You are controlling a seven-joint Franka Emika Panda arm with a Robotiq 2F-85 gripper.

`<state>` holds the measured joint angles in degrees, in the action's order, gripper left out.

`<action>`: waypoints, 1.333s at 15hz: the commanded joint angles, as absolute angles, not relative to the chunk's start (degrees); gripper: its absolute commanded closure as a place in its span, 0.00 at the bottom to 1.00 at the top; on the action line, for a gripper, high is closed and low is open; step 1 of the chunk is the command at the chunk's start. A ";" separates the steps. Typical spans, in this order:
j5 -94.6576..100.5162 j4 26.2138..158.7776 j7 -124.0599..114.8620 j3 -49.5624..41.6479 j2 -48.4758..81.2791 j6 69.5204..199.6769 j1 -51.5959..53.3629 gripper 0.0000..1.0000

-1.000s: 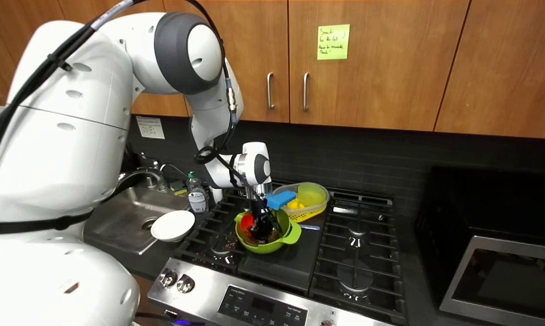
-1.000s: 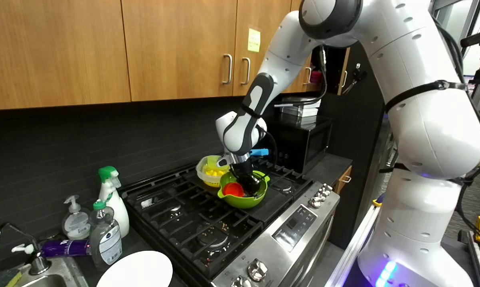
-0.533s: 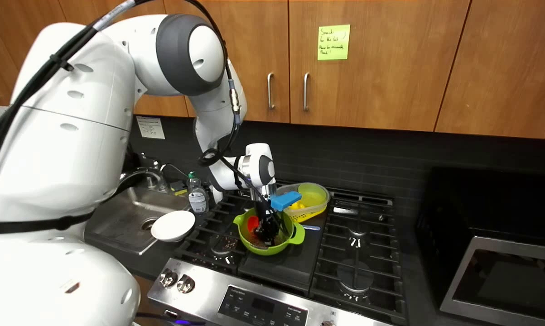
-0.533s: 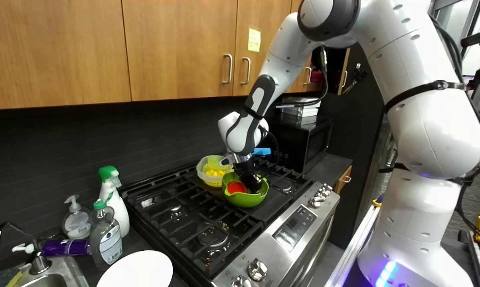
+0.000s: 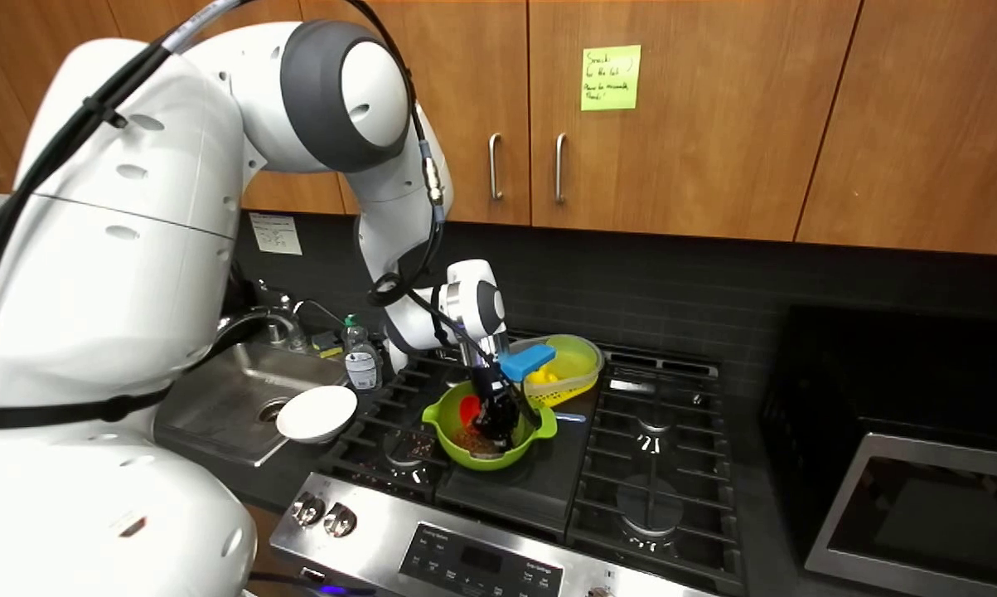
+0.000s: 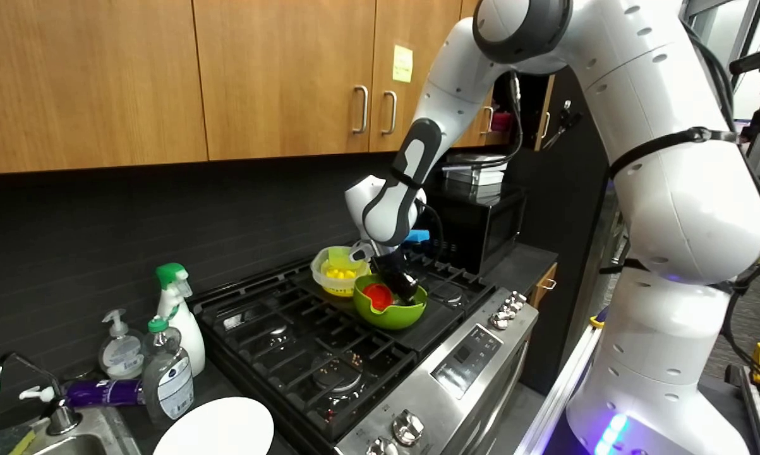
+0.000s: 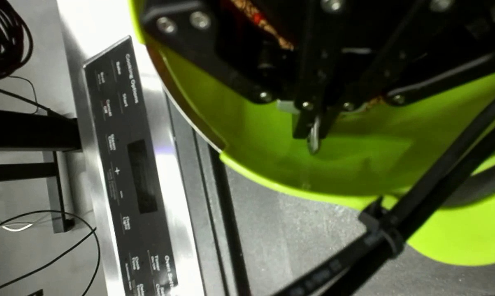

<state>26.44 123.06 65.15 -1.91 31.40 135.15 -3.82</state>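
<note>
At upper right in the wrist view, the gripper (image 7: 313,125) grips a thin metal piece (image 7: 314,144) inside the green mixing bowl (image 7: 346,166), near a red cup (image 6: 378,296).

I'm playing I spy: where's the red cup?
In both exterior views, the red cup is inside the green bowl on the stove, just left of the shut jaws.

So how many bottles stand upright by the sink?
3, left to right in an exterior view: pump bottle, green-capped dish soap bottle, and spray bottle nearest the stove; others may be hidden.
</note>
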 commanded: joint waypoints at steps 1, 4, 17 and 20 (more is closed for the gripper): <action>29.64 124.69 63.04 -2.85 28.76 134.06 -2.68 0.99; 30.44 125.00 62.80 -2.46 27.71 133.25 -2.45 0.99; 32.51 124.35 63.51 -0.41 26.54 122.32 0.96 0.99; 32.72 124.20 64.03 0.35 26.93 121.09 0.98 0.99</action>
<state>31.37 124.05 64.16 -0.25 27.50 122.91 0.73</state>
